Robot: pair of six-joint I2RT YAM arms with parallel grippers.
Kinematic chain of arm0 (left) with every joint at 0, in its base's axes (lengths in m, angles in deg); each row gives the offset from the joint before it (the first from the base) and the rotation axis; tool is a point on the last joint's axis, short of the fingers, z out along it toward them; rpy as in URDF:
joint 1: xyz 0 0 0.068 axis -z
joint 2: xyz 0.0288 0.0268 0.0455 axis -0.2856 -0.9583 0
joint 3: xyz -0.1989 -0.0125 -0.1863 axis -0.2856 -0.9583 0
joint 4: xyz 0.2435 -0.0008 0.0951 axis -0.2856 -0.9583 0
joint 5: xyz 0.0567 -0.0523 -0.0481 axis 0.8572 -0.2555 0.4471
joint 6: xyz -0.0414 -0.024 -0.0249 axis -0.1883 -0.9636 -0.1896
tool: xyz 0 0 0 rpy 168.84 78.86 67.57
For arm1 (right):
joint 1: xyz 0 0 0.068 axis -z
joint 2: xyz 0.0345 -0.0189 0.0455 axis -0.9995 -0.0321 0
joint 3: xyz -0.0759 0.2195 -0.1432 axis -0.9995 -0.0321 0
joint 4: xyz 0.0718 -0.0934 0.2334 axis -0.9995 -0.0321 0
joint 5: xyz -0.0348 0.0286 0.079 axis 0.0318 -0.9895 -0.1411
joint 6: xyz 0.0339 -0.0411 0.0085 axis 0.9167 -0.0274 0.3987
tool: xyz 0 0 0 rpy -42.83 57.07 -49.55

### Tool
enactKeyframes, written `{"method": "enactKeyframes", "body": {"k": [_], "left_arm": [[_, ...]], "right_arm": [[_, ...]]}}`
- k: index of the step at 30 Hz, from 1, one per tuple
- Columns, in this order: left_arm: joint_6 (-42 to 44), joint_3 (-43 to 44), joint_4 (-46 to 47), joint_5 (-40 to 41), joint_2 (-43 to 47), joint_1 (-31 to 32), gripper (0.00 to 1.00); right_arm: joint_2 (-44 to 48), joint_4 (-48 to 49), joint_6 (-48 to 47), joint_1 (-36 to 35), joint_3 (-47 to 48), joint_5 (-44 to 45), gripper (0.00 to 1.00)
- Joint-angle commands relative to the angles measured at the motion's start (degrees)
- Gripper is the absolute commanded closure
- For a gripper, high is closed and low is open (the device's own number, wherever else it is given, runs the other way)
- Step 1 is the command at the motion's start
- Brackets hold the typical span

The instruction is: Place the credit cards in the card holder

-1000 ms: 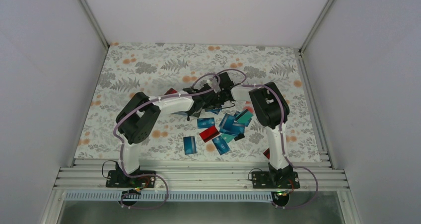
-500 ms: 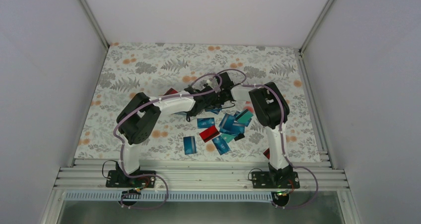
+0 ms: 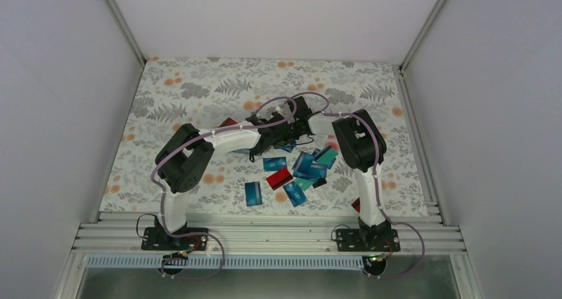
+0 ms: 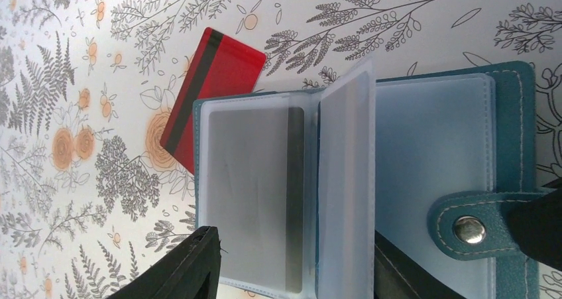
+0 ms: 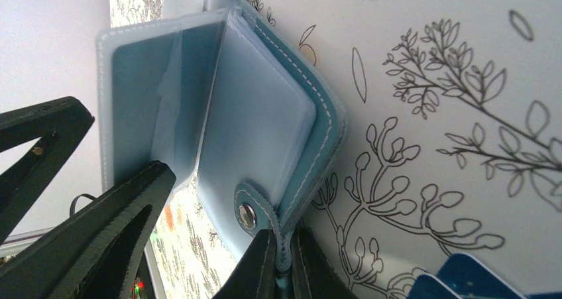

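Observation:
The card holder (image 4: 510, 113) lies open on the floral cloth, teal with clear pockets. One pocket holds a grey card (image 4: 255, 193) with a dark stripe. My left gripper (image 4: 295, 276) straddles the pocket leaves with its jaws apart, not plainly pressing them. My right gripper (image 5: 281, 262) is shut on the card holder (image 5: 265, 133) at its snap strap (image 5: 248, 213). A red credit card (image 4: 222, 73) lies partly under the holder. In the top view both grippers meet at mid-table, left gripper (image 3: 270, 132) and right gripper (image 3: 291, 123), and they hide the holder. Several credit cards (image 3: 295, 173) lie scattered nearer the bases.
Blue cards (image 5: 464, 279) lie close beside the right gripper. A red card (image 3: 228, 122) shows behind the left forearm, and another red one (image 3: 356, 205) sits by the right arm's base. White walls and metal rails (image 3: 411, 113) border the cloth.
My left gripper's jaws have narrowed around the pocket leaves. Both arms stay where they were over the card holder, and the scattered cards have not moved.

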State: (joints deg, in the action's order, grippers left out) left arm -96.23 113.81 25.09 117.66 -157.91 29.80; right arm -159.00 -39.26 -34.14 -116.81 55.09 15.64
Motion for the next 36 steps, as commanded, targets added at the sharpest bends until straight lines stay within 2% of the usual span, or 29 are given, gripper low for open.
{"method": "enactKeyframes", "body": {"k": [1,7,9,19,26,36], "left_arm": [[-0.9,-1.1,1.9,0.2,0.3,0.2,0.51],[-1.4,-1.1,1.9,0.4,0.6,0.2,0.67],[-1.3,-1.2,2.0,0.4,1.2,0.1,0.69],[1.2,-5.4,6.0,-2.8,4.6,-5.0,0.69],[3.9,-11.7,11.3,-10.1,9.8,-11.5,0.67],[5.9,-16.2,16.5,-19.0,14.7,-15.5,0.63]], "right_arm": [[-1.7,-3.8,-1.3,-0.8,-2.2,3.8,0.96],[-1.8,-3.8,-1.3,-0.9,-2.3,3.7,0.96],[-1.9,-3.8,-1.3,-0.8,-2.2,3.7,0.96],[-2.5,-4.4,-1.3,-0.8,-1.8,4.0,0.96],[-3.0,-5.4,-1.3,-0.9,-0.9,4.8,0.96],[-1.7,-7.7,-0.6,-0.8,0.0,6.8,0.95]]}}
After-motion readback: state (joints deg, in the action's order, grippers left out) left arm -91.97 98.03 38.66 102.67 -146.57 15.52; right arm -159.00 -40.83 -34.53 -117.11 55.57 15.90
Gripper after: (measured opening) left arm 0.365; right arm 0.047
